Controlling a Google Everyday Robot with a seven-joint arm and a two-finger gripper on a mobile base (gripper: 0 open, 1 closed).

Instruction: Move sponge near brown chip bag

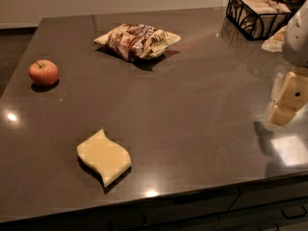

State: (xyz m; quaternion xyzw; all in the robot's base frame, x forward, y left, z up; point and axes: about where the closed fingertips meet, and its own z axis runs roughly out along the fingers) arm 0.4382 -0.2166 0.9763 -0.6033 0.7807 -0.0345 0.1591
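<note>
Two hazards for you. Item: sponge [104,157], flat near the front edge, left of centre; a skimming grasp could shove it off. Item: chip bag [137,40], toward the back edge, well apart; long carry. Item: gripper [287,102], at the right edge, empty; spread or pressed together, you cannot tell.

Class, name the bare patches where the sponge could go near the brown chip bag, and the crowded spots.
Bare counter lies between the brown chip bag and the sponge, between bag and apple, and right of the bag toward the wire basket. The far right is crowded: basket, and the gripper at the right edge.
</note>
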